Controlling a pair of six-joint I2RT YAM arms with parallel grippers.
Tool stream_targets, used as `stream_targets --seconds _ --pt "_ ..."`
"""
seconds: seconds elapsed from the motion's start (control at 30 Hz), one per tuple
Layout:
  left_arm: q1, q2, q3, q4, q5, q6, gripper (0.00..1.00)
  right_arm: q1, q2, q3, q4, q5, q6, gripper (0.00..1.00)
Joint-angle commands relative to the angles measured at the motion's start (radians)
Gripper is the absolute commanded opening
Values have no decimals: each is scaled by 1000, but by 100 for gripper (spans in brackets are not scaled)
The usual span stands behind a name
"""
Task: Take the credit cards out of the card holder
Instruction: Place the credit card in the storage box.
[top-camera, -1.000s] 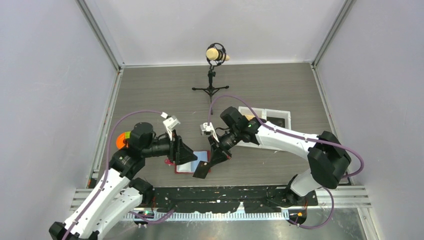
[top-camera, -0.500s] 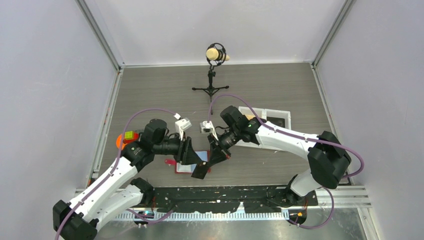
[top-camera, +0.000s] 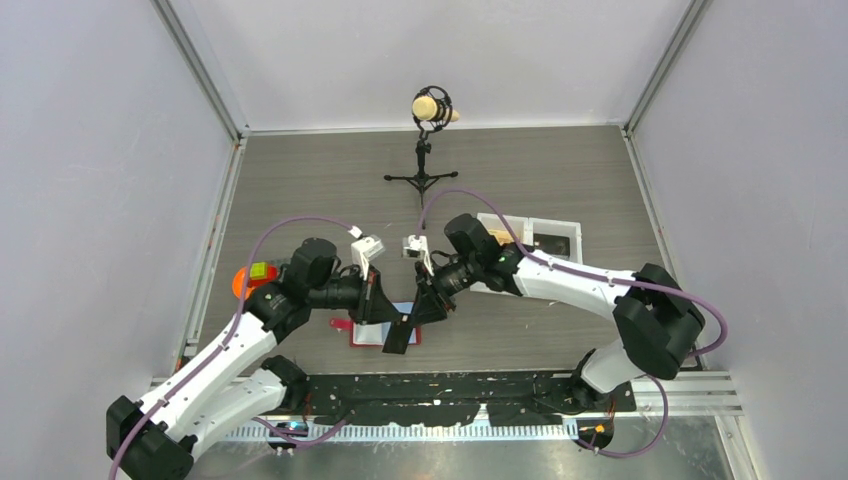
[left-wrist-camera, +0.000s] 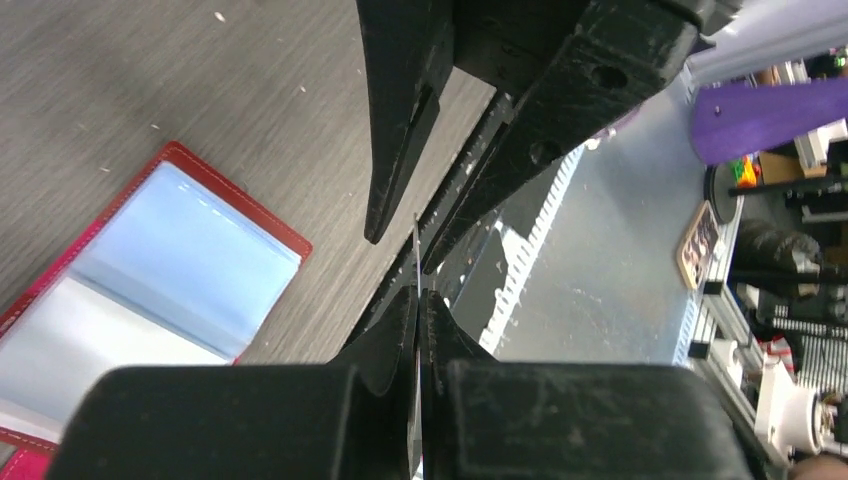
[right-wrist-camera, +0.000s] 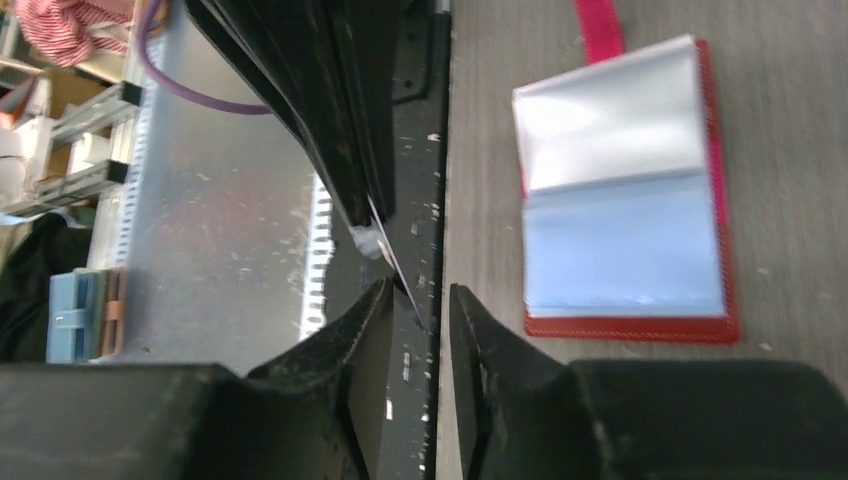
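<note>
Card holder (left-wrist-camera: 180, 262) lies open beside left hand (left-wrist-camera: 418, 296), which pinches dark credit card (top-camera: 399, 338); right hand (right-wrist-camera: 420, 290) loosely open around it.

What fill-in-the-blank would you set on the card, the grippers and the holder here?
1. The left gripper is ___ on the dark card.
2. The right gripper is ___, with the card's edge between its fingers.
3. The holder lies open on the table; its rim is ___.
Missing words: shut; open; red.
</note>
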Motion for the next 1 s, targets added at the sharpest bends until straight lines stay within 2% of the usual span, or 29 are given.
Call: stream_targets --seconds 0.0,0.1,0.17,0.37,0.5,0.63,0.87,0.97 --pt "12 -34 -19 139 -95 -117 0 -34 -81 -104 329 145 225 39" --pt "25 -64 -67 248 -158 -204 0 -68 -113 -180 483 215 316 51" --pt "31 -92 -91 286 -219 -254 0 -86 -145 -218 542 252 365 54" --pt "52 -212 -201 419 -499 -504 0 -120 -253 -379 823 427 609 53" --pt "52 -282 -275 580 -628 -680 0 -120 -259 -470 1015 553 757 53" --pt "52 -332 -340 688 -763 -784 0 -121 -233 -537 1186 661 887 54" --pt "49 -330 -436 884 -882 -942 0 -110 -95 -547 1436 723 1045 52" --pt "49 -319 -473 951 -918 -980 0 -93 -60 -528 1465 750 1078 52"
